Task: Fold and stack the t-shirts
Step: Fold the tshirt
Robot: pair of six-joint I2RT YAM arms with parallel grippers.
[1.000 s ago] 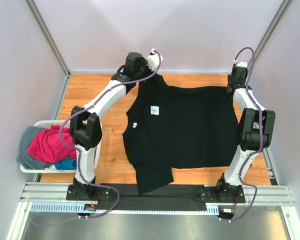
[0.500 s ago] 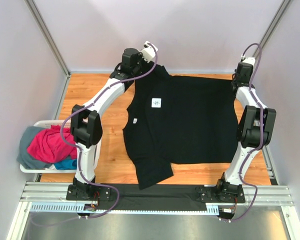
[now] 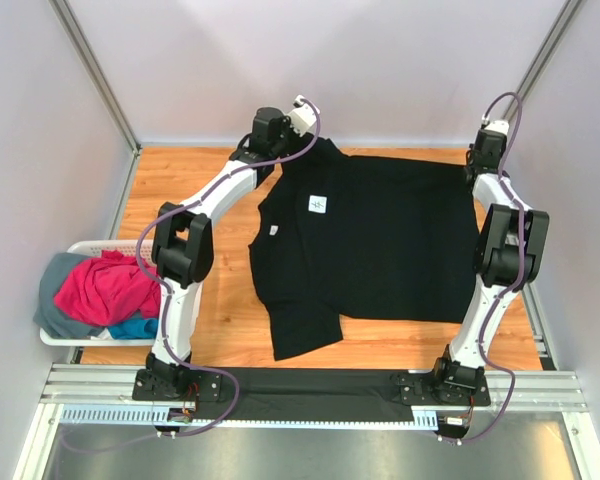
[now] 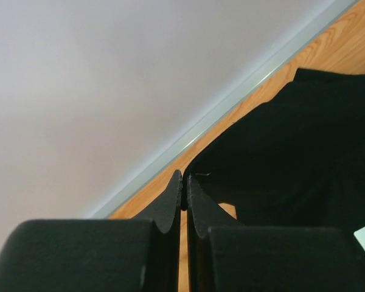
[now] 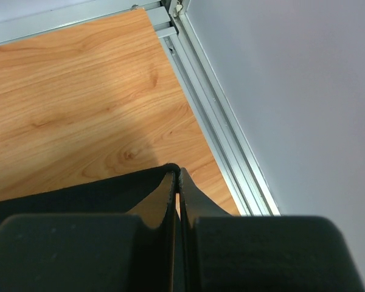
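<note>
The left end effector (image 4: pixel 184 185) and right end effector (image 5: pixel 177 175) clamp the far corners of the black shirt (image 3: pixel 380 240), which lies spread out and unfolded. The other shirts (image 3: pixel 105 290) sit in the basket (image 3: pixel 55 338); nothing is stacked yet.

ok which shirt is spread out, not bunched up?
The black t-shirt, spread across the table, left gripper and right gripper shut on its far edge. The pink shirt, blue shirt and grey shirt are crumpled in the white basket.
</note>
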